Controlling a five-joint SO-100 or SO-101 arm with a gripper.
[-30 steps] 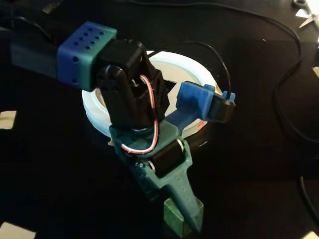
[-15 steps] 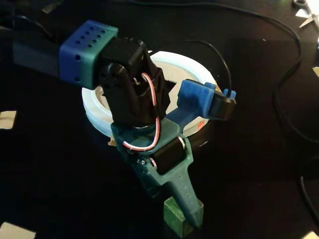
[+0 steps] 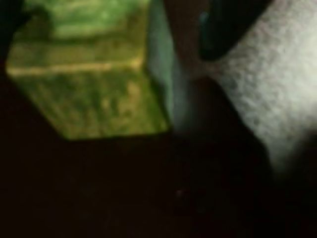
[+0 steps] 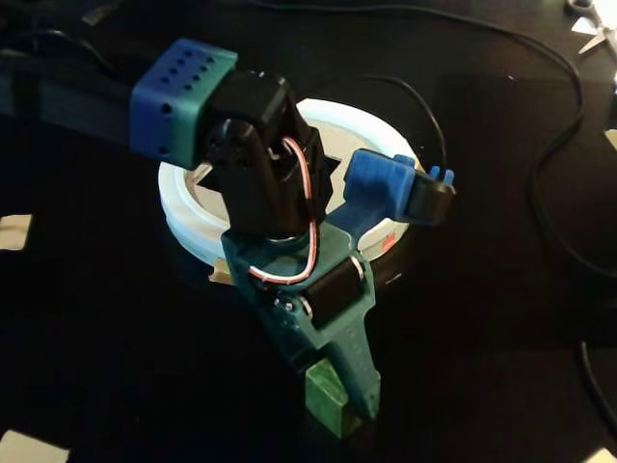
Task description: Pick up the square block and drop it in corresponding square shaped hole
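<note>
The green square block point(image 4: 326, 394) sits at the bottom of the fixed view, pressed against the left side of my green finger point(image 4: 359, 371). My gripper point(image 4: 339, 405) looks shut on it; the other jaw is hidden behind the block. In the blurred wrist view the block point(image 3: 94, 84) fills the upper left, between a dark shape at the left edge and the teal finger point(image 3: 162, 64), with the gripper point(image 3: 89, 29) round it. The white round sorter point(image 4: 183, 207) lies behind the arm. Dark cut-out holes show in its top, mostly covered by the arm.
The table is black. Black cables point(image 4: 559, 116) loop across the right side. A blue and black part point(image 4: 400, 185) sticks out of the arm over the sorter's right rim. Pale tape pieces point(image 4: 14, 231) lie at the left. Scissors point(image 4: 593, 29) lie at the top right.
</note>
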